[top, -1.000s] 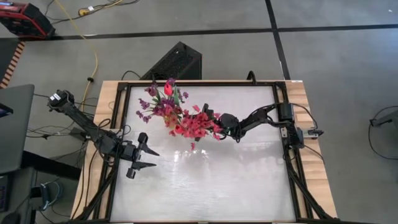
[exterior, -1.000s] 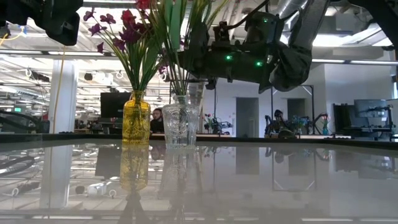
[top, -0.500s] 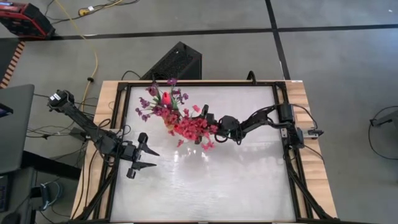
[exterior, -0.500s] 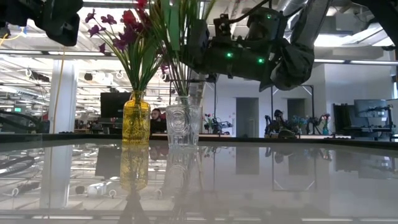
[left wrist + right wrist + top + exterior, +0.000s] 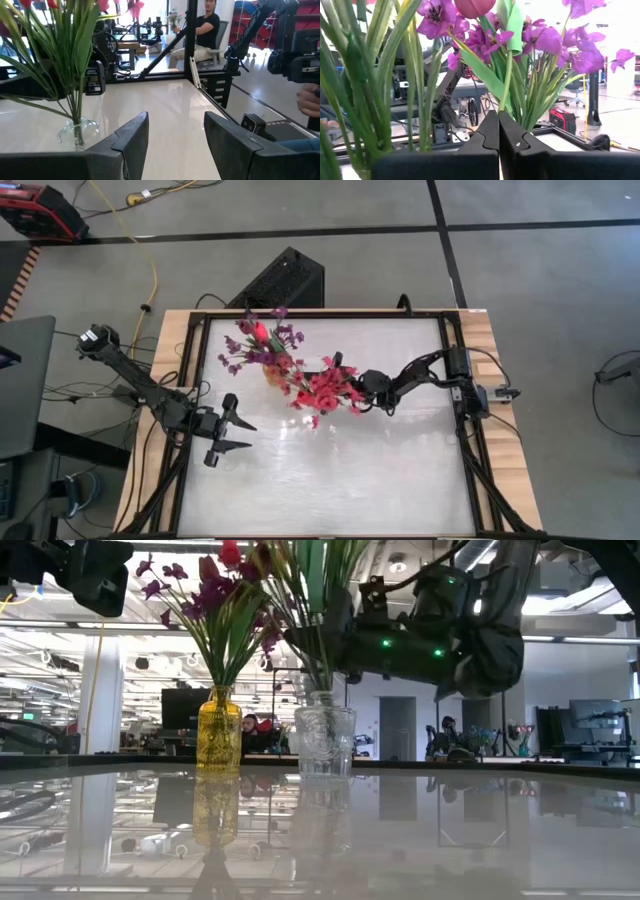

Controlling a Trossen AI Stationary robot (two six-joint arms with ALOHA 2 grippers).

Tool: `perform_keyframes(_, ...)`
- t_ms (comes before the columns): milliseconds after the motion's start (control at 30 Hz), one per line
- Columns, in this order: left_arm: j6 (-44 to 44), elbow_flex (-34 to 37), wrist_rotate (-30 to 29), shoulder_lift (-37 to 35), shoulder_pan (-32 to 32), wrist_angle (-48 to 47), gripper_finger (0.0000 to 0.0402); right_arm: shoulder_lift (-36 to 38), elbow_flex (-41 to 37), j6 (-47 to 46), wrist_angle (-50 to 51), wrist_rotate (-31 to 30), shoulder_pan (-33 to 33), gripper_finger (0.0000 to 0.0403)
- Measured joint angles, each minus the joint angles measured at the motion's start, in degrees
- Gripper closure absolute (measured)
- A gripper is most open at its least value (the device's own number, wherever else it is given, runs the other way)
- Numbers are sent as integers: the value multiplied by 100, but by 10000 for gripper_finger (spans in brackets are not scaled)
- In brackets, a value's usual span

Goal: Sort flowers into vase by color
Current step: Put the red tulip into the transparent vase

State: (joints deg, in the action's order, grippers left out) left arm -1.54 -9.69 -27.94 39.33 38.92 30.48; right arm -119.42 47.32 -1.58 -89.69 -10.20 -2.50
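Note:
A yellow vase [image 5: 218, 730] holds purple sprays and a red tulip [image 5: 258, 345]. To its right stands a clear glass vase [image 5: 325, 740] with red-pink sprays [image 5: 322, 390] on green stems; both vases rest on their bases at the table's far middle. My right gripper [image 5: 350, 387] is shut among the clear vase's stems, above its mouth. My left gripper [image 5: 250, 435] is open and empty near the table's left edge, and its wrist view shows the clear vase [image 5: 75, 132]. My right gripper pinches a thin green stem [image 5: 505, 97] at its fingertips, coming level from the table's right side, across the stem. The stem stands upright above the fingers. The fingers hide the part below them, so I cannot tell which vase it stands in.
A glossy stretch of table [image 5: 340, 470] lies open on the near side. A black box [image 5: 285, 280] stands on the floor beyond the far edge. A seated person [image 5: 205, 30] shows in the room, and a hand [image 5: 310, 100] at the left wrist view's edge.
My right gripper, shut throughout, has gone toward the table's right edge among the stems. The clear vase with the red-pink sprays has slid the same way, upright, away from the yellow vase, which has stayed in place.

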Motion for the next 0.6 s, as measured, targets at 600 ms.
perform_keyframes(600, -338, 2, -136, 166, -207, 389, 221, 59, 8, 19, -11, -210, 61, 386)
